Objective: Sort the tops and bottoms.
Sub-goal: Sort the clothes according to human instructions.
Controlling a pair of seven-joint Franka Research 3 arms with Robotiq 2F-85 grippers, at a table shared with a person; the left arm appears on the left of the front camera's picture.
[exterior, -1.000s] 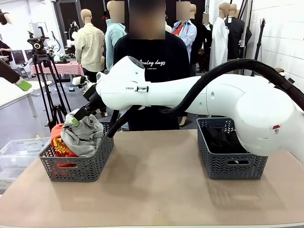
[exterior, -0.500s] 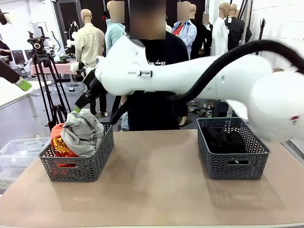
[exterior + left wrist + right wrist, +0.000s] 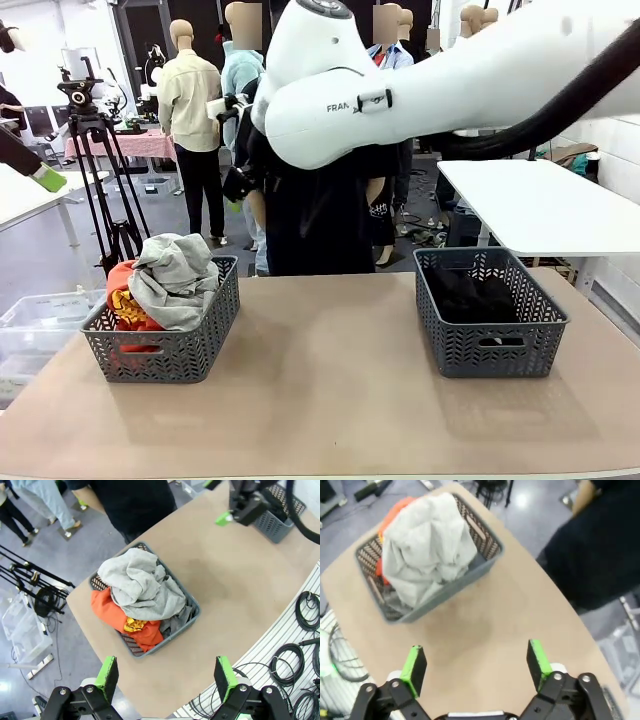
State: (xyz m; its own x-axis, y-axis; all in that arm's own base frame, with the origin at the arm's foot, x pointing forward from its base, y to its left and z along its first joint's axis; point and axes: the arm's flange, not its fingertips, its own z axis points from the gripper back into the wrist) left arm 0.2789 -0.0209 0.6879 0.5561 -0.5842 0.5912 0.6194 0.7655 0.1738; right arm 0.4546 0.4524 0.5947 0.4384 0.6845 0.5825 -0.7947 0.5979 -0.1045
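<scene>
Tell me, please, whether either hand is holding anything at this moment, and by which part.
Nothing is held. The left hand and the right hand are both open and empty, above the table, and the light grey sweatshirt lies in the left basket.

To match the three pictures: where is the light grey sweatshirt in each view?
Front view: light grey sweatshirt heaped in the left basket.
Left wrist view: centre, above the orange T-shirt.
Right wrist view: upper left.
Shared landmark: that grey basket.
</scene>
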